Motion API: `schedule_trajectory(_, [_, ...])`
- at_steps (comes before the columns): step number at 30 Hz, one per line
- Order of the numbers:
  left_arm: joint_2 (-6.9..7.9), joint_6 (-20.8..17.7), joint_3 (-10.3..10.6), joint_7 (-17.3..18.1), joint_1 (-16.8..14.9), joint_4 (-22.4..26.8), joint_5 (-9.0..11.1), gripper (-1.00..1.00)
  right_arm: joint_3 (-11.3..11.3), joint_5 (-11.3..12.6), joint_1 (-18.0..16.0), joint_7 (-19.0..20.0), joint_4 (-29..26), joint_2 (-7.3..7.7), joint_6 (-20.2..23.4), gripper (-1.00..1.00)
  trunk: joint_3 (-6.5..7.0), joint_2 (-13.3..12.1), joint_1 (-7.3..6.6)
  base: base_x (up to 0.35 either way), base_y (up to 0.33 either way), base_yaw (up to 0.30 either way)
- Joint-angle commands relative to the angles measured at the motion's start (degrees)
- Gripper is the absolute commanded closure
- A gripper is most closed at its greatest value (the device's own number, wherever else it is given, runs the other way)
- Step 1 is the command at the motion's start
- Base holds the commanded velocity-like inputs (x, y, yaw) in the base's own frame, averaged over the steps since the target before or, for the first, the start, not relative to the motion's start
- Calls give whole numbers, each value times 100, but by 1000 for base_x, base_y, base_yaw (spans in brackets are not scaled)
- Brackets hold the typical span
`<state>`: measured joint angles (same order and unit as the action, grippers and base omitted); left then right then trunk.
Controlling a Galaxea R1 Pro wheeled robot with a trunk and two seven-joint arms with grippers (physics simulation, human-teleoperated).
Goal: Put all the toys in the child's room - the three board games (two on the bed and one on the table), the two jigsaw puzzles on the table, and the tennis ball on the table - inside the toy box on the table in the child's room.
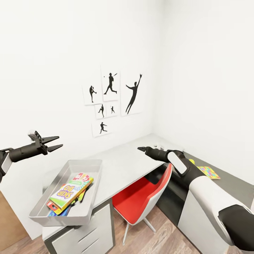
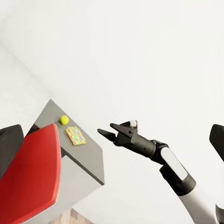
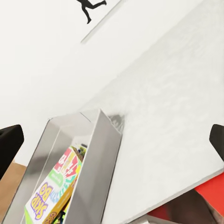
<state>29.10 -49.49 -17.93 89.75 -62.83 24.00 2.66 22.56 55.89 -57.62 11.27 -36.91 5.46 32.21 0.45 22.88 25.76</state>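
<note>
a white-walled corner of the child's room, with black sports-silhouette pictures [image 1: 113, 102] on the wall above the pale grey table [image 1: 123, 165]. the left gripper [image 1: 56, 143] hangs in the air above the near end of the table, its two dark fingers spread apart with nothing between them. the right gripper [image 1: 142, 149] hovers over the middle of the tabletop; in the left wrist view [image 2: 108, 131] its fingers stand slightly parted and hold nothing. below and just right of the left gripper sits the toy box [image 1: 56, 180] on the table's near end, and inside it lies the skip bo board game [image 1: 72, 192], tilted against other flat colourful pieces underneath; what those are cannot be made out. a red chair [image 1: 141, 197] is tucked under the table. on the lower dark grey wing [image 1: 218, 176] past the right arm lie one jigsaw puzzle [image 1: 209, 172] and, just beside it, the tennis ball [image 2: 64, 119], apart from each other.
</note>
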Motion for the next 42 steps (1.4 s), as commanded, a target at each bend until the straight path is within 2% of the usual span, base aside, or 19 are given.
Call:
schedule_trajectory(1, [0, -61, -4, 25, -1, -1, -12, -100, 20, 2, -3, 14, -1, 6, -12, -100, -2, 4, 2, 0, 0, -12])
schedule_trajectory(16, [-1, -53, -9, 25, -1, 7, -12, -100, 23, 9, -3, 8, -1, 7, -47, -100, 7, 4, 2, -27, 19, -16])
schedule_trajectory(42, [0, -43, -35, 25, 2, 8, -12, -100, 20, 3, -3, 8, 171, 6, -49, -100, 180, 4, 2, -5, 6, -195])
